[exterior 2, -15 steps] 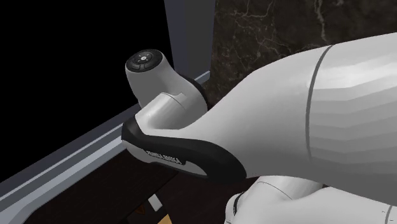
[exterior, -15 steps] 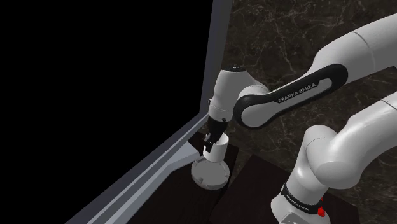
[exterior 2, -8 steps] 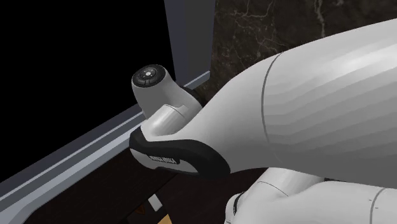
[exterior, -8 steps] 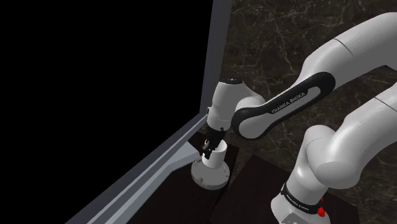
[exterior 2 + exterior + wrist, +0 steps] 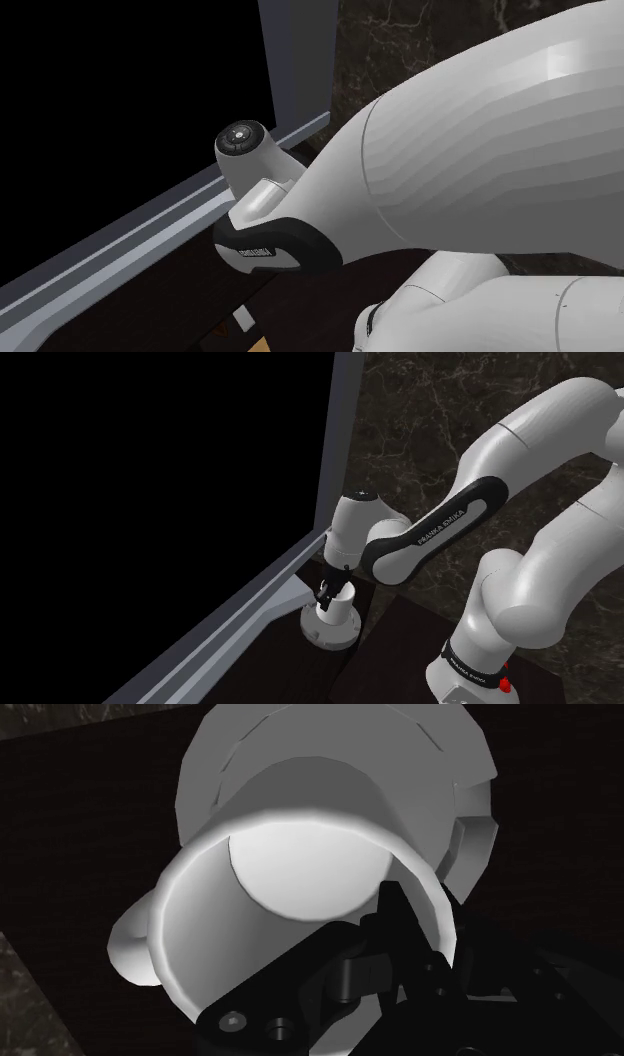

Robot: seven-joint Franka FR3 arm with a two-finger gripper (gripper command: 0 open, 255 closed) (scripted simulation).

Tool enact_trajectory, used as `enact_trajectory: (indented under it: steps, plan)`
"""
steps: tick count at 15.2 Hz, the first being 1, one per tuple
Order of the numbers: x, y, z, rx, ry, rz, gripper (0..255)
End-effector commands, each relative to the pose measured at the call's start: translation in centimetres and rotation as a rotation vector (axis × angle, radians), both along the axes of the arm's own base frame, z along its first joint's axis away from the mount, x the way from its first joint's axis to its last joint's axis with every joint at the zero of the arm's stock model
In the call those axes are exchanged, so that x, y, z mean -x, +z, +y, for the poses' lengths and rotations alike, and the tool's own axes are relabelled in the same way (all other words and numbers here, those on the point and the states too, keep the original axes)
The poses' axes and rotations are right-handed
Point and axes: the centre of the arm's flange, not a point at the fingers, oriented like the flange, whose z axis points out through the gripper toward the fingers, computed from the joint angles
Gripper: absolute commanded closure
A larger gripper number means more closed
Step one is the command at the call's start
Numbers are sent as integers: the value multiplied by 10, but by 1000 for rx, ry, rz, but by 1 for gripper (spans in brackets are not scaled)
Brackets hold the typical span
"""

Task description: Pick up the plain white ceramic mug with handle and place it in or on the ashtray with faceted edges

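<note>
Mug (image 5: 341, 614) in claw (image 5: 326, 593) over ashtray (image 5: 330, 636), grey frame (image 5: 268, 588) just beside.

Dim but sharp renders: soft light brightens the arm (image 5: 520, 442) above the pincer (image 5: 328, 592) and the mug (image 5: 300, 874) below it.

I read FRANKA EMIKA in white capitals along the dark band (image 5: 432, 530) of my arm (image 5: 530, 437), in the shoulder view. The lower band (image 5: 468, 669) near my base carries white lettering too small to read. So does the black band (image 5: 262, 251) in the second exterior view.
</note>
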Motion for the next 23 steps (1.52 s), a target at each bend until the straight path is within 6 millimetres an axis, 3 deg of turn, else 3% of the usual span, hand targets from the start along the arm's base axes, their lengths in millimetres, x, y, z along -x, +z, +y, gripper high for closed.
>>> enact_trajectory:
  steps: [1, 5, 6, 11, 15, 23]
  plan:
    - [-1, -1, 0, 0, 0, -1, 255]
    - [-1, -1, 0, 0, 0, -1, 255]
    - [-1, -1, 0, 0, 0, -1, 0]
    - [-1, -1, 0, 0, 0, -1, 0]
    - [5, 49, 1, 0, 0, -1, 0]
    - [5, 49, 1, 0, 0, -1, 0]
